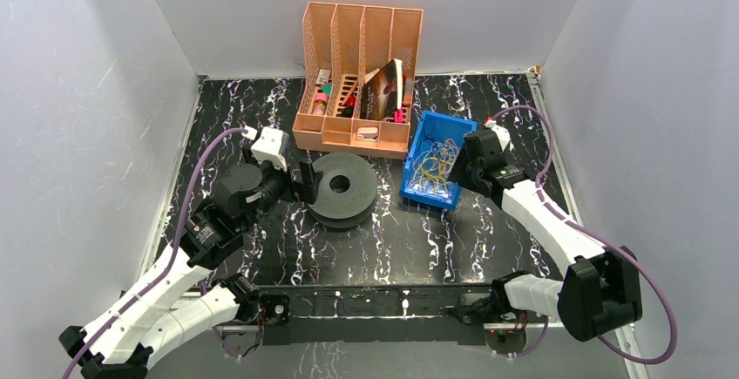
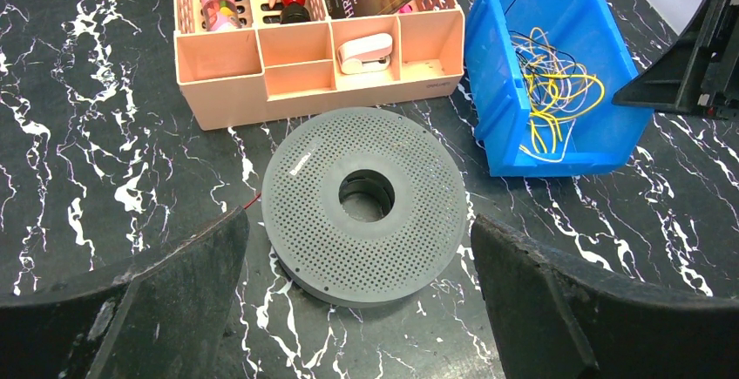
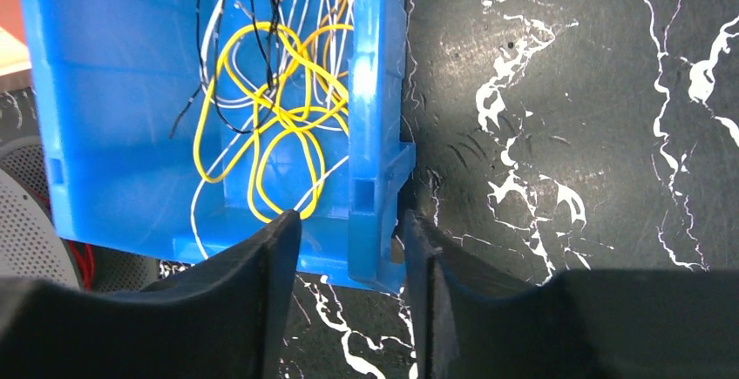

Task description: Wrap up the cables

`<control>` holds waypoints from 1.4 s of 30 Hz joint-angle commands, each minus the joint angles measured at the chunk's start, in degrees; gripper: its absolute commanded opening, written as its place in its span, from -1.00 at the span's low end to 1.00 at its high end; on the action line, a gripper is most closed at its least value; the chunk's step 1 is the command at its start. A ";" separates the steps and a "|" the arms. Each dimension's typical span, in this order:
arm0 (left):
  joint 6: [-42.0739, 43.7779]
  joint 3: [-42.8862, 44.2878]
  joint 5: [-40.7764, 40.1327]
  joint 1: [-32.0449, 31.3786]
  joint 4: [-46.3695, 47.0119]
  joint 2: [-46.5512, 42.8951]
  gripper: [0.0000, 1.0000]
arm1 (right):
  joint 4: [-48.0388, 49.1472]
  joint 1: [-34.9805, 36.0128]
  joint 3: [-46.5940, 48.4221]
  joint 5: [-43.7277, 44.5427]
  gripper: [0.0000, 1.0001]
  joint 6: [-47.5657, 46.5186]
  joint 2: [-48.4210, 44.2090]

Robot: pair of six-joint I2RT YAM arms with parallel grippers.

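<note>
Right wrist: straddling blue bin [image 3: 113, 91] wall, right gripper [image 3: 350, 218] parted, cables [image 3: 261, 126] inside; over spool [image 2: 410, 213], left gripper [image 2: 357, 220] spread wide.

A grey perforated spool [image 1: 344, 189] lies flat on the black, white-veined table [image 1: 436, 240], just in front of a pink organizer [image 1: 362, 30]. A dark book [image 1: 383, 87] leans in the organizer's slots, and a small white item [image 1: 367, 134] sits in a front compartment. A blue bin [image 1: 440, 122] stands right of the spool.
</note>
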 commanded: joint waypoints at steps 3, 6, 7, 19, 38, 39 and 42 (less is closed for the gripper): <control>-0.31 0.65 0.25 -0.16 0.14 -1.13 0.97 | 1.56 0.36 5.61 1.71 0.19 -0.61 -0.21; -0.32 0.67 0.22 -0.15 0.14 -1.06 0.97 | 1.22 0.41 7.83 3.08 0.19 -2.05 -0.35; -0.31 0.66 0.23 -0.11 0.14 -0.98 0.97 | 1.21 0.37 9.07 3.61 0.19 -2.99 -0.32; -0.31 0.78 0.22 -0.09 0.05 -0.70 0.97 | 0.40 1.57 18.15 2.98 0.12 -7.46 7.50; -0.22 0.76 0.03 -0.08 -0.04 -0.99 0.97 | 4.87 2.87 16.51 7.87 0.01 -2.78 19.99; -0.21 0.72 0.14 -0.13 -0.06 -0.96 0.97 | 5.21 2.84 16.34 7.77 -0.01 -2.67 20.22; -0.17 0.76 0.20 -0.16 -0.10 -0.96 0.97 | 5.73 2.84 16.26 7.53 -0.09 -2.44 21.20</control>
